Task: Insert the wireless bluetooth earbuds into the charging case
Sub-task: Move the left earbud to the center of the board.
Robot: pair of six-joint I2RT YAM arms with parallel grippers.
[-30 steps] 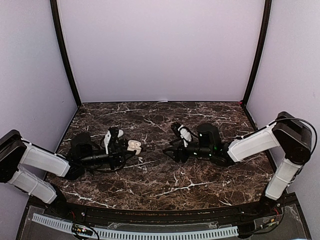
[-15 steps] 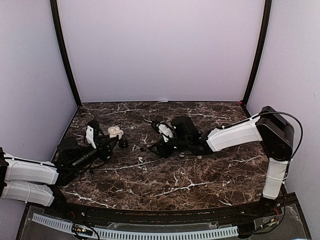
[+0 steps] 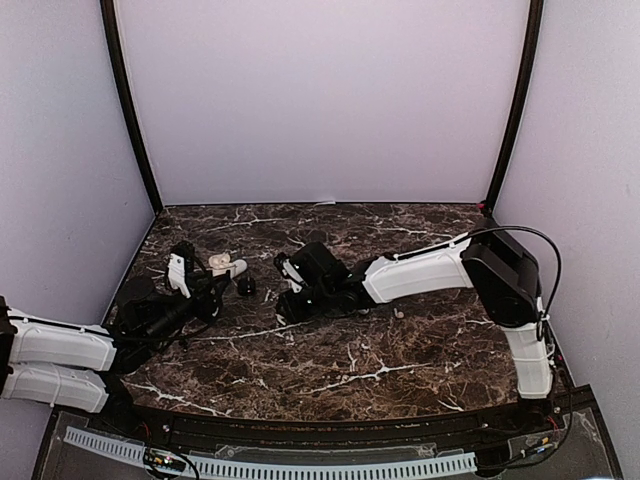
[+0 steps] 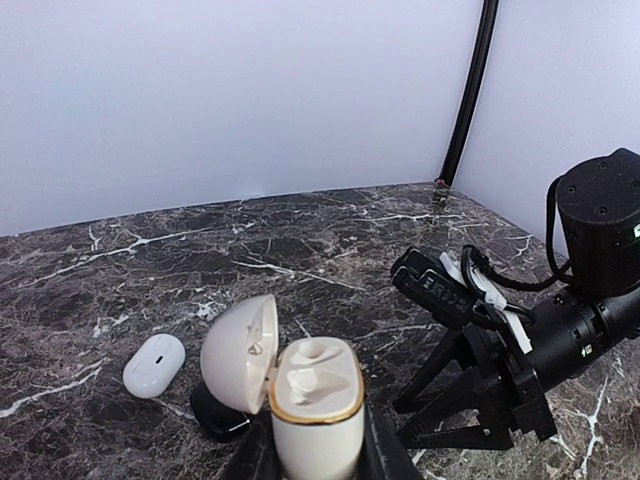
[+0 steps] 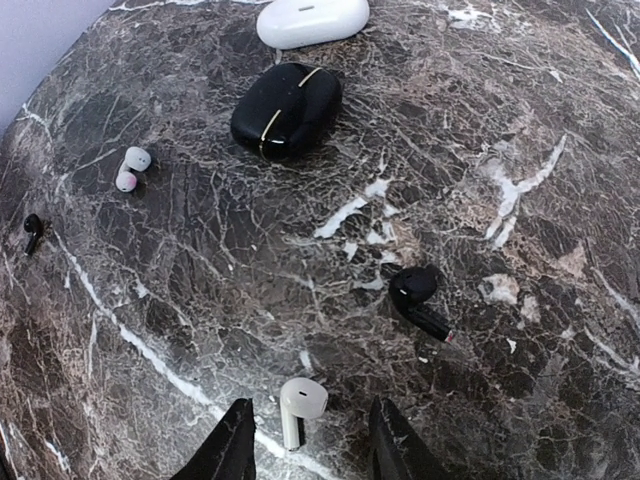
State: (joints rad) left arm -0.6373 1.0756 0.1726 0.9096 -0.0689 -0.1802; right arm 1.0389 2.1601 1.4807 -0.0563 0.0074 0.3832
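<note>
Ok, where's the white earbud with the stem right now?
Right wrist view: the white stemmed earbud lies on the table between the fingers of the open right gripper, a black earbud just beyond it to the right.

Three cases — an open case (image 4: pixel 312 400) in the jaws of the left gripper (image 4: pixel 315 455), a shut white case (image 5: pixel 312 20) and a black case (image 5: pixel 287 108) far ahead of the right gripper (image 5: pixel 312 440). Four earbuds — white earbud (image 5: pixel 300 403) between its jaws, black earbud (image 5: pixel 415 292) ahead-right, pink-tipped earbud (image 5: pixel 132 166) and tiny black earbud (image 5: pixel 32 230) ahead-left.
</note>
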